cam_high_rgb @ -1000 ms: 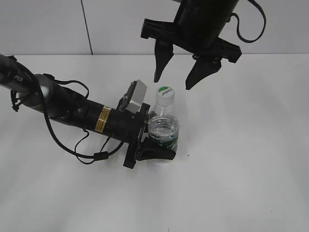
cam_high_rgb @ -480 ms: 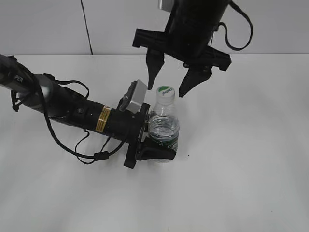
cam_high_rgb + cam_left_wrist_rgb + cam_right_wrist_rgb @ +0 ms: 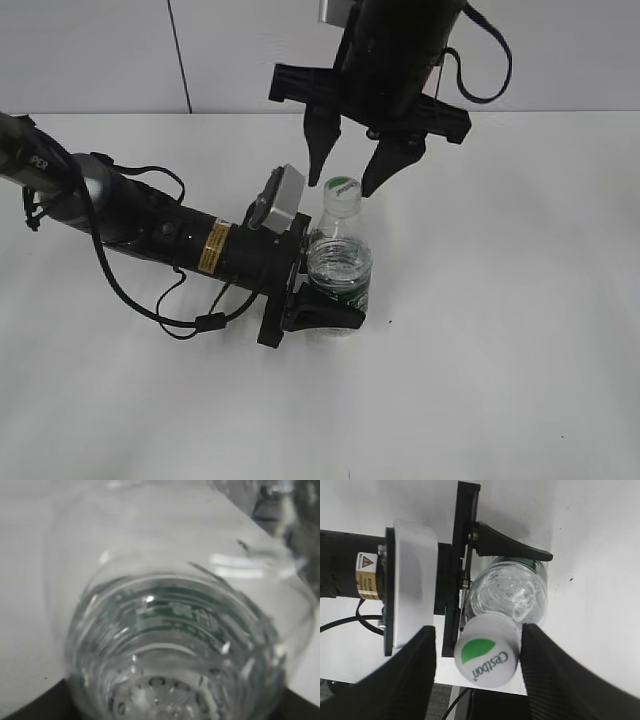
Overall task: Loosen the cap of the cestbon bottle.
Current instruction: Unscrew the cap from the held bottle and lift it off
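The cestbon bottle (image 3: 339, 262) stands upright on the white table, clear with a dark green label band. My left gripper (image 3: 322, 312) is shut on its lower body from the left. The bottle fills the left wrist view (image 3: 180, 645). Its white cap (image 3: 343, 190) with a green patch tops the neck. My right gripper (image 3: 344, 176) hangs over the cap, open, one finger on each side of it. In the right wrist view the cap (image 3: 487, 656) lies between the dark fingers (image 3: 412, 675), nearer the right one, with a gap on the left.
The left arm (image 3: 150, 225) and its cable lie along the table from the left edge. The white table (image 3: 500, 330) spreads around the bottle. A white wall stands behind.
My right gripper has come down and shifted left, from above and right of the cap to straddling it, and its jaws have narrowed. The left gripper and bottle have not moved.
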{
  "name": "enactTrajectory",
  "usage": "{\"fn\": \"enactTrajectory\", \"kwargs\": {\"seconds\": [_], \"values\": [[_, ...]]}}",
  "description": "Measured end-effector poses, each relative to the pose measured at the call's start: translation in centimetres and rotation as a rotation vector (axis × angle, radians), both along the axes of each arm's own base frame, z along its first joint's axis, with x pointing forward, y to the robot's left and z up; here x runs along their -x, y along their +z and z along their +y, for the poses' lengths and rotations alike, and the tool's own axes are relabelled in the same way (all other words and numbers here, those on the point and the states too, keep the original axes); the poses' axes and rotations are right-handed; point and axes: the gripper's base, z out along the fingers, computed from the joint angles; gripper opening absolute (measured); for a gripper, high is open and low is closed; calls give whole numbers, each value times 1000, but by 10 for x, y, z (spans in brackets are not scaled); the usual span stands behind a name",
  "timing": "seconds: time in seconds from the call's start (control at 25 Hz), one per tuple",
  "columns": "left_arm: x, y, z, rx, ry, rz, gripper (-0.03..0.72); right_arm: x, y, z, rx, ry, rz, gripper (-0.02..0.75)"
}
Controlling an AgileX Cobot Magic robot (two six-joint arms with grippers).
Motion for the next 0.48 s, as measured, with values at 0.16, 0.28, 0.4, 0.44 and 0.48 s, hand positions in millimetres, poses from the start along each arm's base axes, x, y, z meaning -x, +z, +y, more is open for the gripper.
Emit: {"fn": "enactTrajectory", "kwargs": {"seconds": [0.16,0.28,0.4,0.44,0.48], "values": [[0,0,0,-1,3,0,408,-1,3,0,5,4,-14,371],[0,0,0,0,4,0,408,-2,1,0,8,12,-13,366],[0,0,0,0,4,0,408,-2,1,0,9,19,-14,366],[0,0,0,-1,5,0,408,-2,1,0,9,20,-15,366],[-1,0,0,-2,6,-1,408,-2,1,0,10,26,-17,366]]}}
